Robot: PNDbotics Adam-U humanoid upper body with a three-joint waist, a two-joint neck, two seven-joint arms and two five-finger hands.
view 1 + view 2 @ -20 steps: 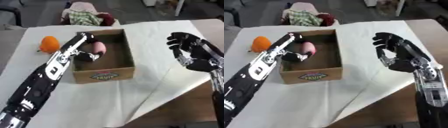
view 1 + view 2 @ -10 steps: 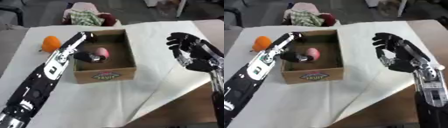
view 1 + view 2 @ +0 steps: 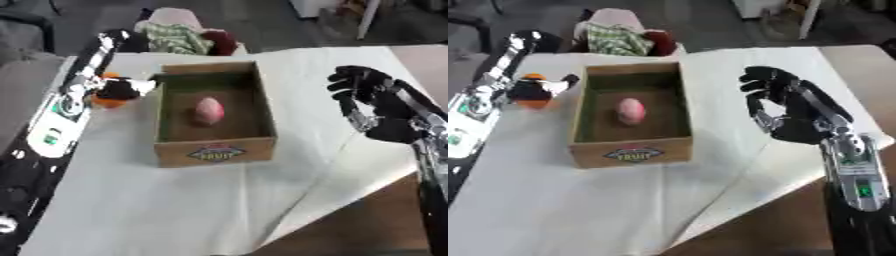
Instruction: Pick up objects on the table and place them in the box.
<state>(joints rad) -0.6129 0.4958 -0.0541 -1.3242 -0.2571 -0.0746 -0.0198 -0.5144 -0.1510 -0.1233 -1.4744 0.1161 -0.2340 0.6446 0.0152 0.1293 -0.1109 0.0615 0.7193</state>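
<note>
A pink egg-shaped object point(image 3: 208, 110) lies on the floor of the open cardboard box point(image 3: 213, 150), near its middle. To the left of the box an orange object point(image 3: 106, 102) sits on the white cloth. My left hand point(image 3: 123, 89) is over it and covers most of it, with its fingers loosely spread and one pointing toward the box wall. My right hand point(image 3: 787, 111) is held up to the right of the box, open, fingers spread and holding nothing.
A heap of cloth, green-striped and dark red, point(image 3: 186, 39) lies beyond the far edge of the table. The white cloth point(image 3: 175, 210) covers the table and ends at a diagonal edge at the lower right, where brown tabletop point(image 3: 798, 220) shows.
My left hand has let go of the pink object, left the box and moved up and left, high above the orange object. The pink object now lies free in the box. The right hand stayed put.
</note>
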